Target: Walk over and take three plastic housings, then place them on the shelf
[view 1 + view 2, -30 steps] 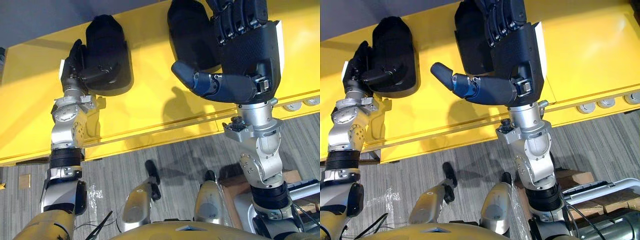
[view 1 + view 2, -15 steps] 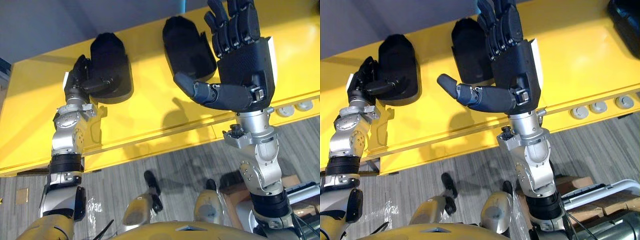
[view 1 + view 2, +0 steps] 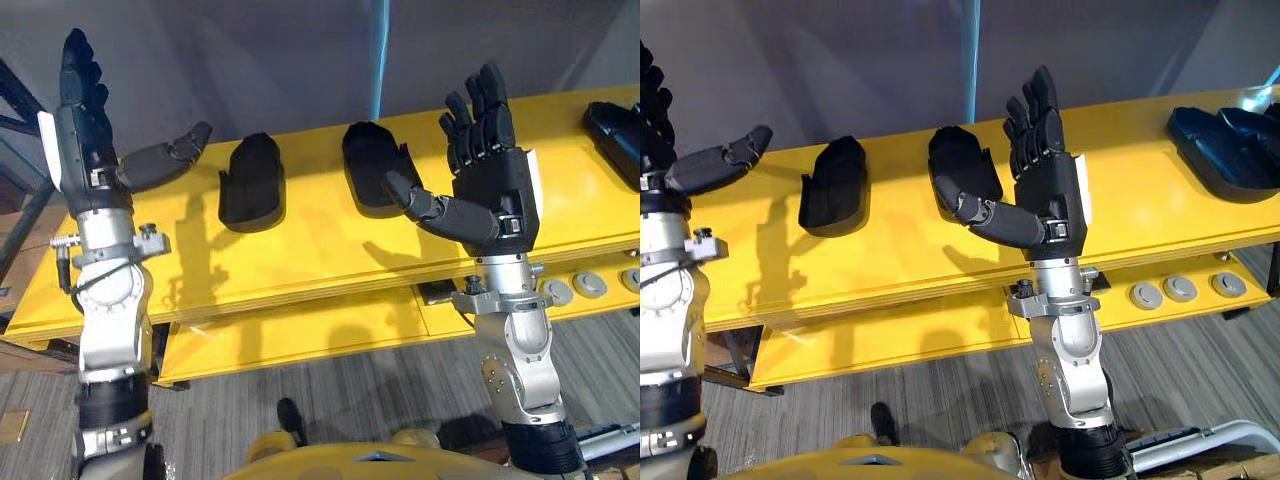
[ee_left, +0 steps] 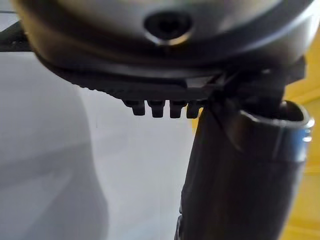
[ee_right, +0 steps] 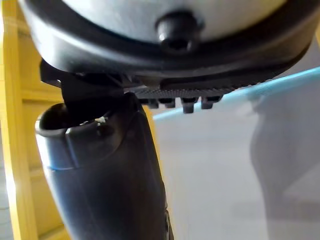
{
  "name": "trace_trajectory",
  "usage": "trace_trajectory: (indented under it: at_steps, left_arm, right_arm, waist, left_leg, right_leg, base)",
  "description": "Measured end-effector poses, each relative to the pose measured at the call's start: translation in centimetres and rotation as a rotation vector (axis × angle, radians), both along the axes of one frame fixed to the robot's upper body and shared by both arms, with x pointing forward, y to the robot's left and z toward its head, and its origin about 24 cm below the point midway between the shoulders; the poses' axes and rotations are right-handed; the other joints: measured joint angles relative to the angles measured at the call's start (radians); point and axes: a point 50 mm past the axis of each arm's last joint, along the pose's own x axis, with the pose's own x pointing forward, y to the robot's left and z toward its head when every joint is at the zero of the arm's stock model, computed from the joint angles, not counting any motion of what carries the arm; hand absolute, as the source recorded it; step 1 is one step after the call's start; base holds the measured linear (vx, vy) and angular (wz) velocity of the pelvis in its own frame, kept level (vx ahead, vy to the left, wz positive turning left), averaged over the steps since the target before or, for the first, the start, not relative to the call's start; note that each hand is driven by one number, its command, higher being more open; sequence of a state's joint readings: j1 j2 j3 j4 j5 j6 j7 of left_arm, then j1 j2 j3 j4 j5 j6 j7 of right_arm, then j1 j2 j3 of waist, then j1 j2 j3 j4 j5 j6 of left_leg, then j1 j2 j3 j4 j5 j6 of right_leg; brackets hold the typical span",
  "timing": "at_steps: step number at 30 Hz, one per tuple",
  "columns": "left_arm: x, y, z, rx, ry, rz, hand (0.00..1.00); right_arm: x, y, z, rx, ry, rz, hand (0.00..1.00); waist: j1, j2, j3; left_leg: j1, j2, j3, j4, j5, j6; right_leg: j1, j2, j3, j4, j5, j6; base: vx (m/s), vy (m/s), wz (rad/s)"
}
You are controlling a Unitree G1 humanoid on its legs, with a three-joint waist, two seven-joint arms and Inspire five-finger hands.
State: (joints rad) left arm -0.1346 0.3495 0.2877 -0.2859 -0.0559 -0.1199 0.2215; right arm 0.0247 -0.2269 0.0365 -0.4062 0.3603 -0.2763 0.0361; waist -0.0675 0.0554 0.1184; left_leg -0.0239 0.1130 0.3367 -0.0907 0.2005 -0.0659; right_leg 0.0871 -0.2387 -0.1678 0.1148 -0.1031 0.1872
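The left hand [image 3: 85, 145] is up in the air. It is wide open, with straight fingers and the thumb out to the side. It holds nothing. The right hand [image 3: 495, 190] is up too, open, and it holds nothing. Two black plastic shells lie on the yellow shelf [image 3: 300, 250]. The left housing [image 3: 252, 183] and the middle housing [image 3: 372, 168] sit near each other but apart. The far housings [image 3: 1220, 145] lie at the shelf's right end.
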Motion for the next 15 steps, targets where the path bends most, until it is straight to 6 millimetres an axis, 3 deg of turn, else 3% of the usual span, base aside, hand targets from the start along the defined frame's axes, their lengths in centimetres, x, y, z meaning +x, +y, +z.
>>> trace_trajectory:
  at_steps: [4,9,15]
  left_arm:
    - [-1.3,0.0,-0.3,-0.032,-0.091,0.038,1.00]
    - [-5.1,-1.3,-0.6,-0.176,-0.284,0.003,1.00]
    - [-7.4,-1.1,-3.8,-0.427,-0.263,0.052,1.00]
  right_arm:
    - [-0.3,-1.0,-0.5,0.032,0.021,-0.061,1.00]
    - [-0.9,-1.8,-2.2,0.065,0.093,-0.153,1.00]
    - [-1.0,-2.4,-4.4,0.152,0.211,-0.248,1.00]
  waist:
    - [0.011,-0.012,-0.011]
    - [0.011,-0.044,-0.039]
    - [0.013,-0.042,-0.046]
  left_leg:
    - [-0.005,0.018,-0.008,0.000,0.011,-0.009]
    - [-0.009,0.020,-0.013,0.000,0.012,-0.008]
    - [-0.011,0.023,-0.021,0.000,0.013,-0.009]
  right_leg:
    - [0.000,0.020,-0.006,-0.006,0.008,-0.013]
    - [0.003,0.023,-0.007,-0.013,0.012,-0.018]
    - [0.005,0.028,-0.013,-0.015,0.012,-0.018]
  base:
    - [-0.07,-0.018,0.01]
    - [0.00,0.000,0.00]
    - [0.00,-0.006,0.02]
